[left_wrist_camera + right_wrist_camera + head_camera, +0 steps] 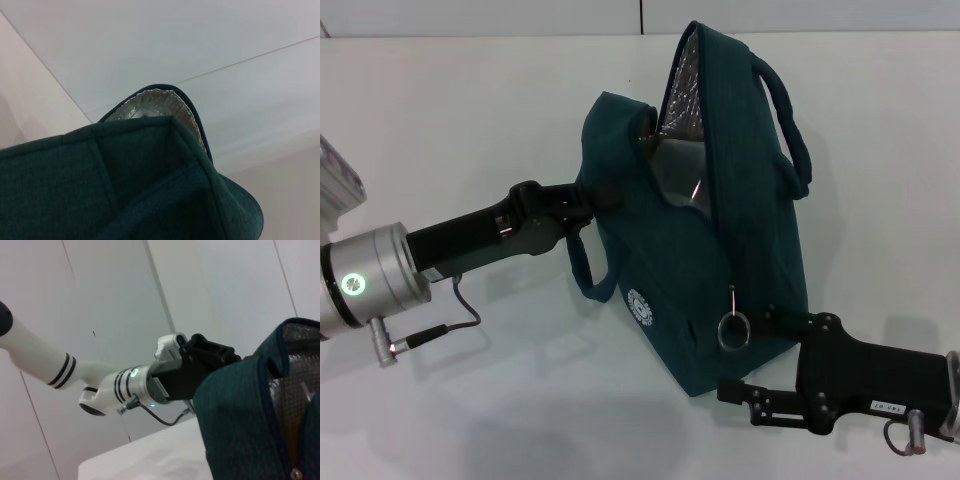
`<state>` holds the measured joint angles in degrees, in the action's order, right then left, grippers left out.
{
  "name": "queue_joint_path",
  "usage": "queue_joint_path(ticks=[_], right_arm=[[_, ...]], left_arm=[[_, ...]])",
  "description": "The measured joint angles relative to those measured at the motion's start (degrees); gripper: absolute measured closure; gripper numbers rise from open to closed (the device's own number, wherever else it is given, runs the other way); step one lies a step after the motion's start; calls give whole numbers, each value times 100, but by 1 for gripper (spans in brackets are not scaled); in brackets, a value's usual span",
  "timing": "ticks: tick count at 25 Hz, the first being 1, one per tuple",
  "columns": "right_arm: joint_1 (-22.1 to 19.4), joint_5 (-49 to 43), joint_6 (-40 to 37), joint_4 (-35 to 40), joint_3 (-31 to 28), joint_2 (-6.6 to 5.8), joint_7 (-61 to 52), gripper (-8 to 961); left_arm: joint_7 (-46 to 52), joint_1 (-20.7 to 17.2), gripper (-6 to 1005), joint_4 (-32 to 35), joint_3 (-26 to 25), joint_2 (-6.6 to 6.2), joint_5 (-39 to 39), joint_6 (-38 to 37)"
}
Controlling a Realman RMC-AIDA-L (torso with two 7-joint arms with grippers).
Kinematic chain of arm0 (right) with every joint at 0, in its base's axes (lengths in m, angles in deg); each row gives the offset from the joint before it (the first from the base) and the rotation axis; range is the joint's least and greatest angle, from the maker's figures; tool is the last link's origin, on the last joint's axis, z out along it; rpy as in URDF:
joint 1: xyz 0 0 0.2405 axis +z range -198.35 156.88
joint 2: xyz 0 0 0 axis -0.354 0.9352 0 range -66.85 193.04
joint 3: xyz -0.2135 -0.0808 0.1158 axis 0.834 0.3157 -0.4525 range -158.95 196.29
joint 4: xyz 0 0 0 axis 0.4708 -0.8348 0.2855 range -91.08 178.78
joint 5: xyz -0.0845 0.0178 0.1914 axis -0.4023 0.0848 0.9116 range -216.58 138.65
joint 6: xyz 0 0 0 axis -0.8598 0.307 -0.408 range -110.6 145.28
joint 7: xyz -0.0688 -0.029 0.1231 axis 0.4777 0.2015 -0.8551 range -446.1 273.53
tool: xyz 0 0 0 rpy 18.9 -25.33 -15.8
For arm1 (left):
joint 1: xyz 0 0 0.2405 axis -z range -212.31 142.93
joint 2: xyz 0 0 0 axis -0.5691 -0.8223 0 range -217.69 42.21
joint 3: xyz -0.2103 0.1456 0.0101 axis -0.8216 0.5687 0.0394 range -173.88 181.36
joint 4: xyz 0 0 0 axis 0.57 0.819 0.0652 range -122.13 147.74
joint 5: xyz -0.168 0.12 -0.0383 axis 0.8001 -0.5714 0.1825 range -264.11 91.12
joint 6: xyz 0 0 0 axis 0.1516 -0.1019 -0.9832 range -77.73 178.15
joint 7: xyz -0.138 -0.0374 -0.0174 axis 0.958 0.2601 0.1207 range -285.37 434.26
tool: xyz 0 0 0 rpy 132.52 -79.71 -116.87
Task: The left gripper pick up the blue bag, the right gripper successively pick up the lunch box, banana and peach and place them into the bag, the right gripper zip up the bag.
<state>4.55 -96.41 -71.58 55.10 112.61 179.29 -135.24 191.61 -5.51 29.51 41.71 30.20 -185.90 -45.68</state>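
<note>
- Nearest the head camera, the right hand (745, 352) sits at the blue bag's (660, 290) lower near corner, its two fingers apart, with the metal ring pull (733, 328) hanging just beside the upper finger.
- Left hand (588, 200) grips the bag's left top edge, fabric bunched between its fingers.
- Bag mouth gapes, showing silver foil lining (682, 95); one loop handle (786, 125) arches on the far side.
- White tabletop (470, 110) lies open on both sides.
</note>
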Motion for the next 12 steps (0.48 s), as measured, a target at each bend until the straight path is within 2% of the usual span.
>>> queue_joint_path(ticks=[12], right_arm=[[-146,111,-332,-10,-65,-28,6,172]], left_arm=[[0,-44,963,0,0,1,0,-1]])
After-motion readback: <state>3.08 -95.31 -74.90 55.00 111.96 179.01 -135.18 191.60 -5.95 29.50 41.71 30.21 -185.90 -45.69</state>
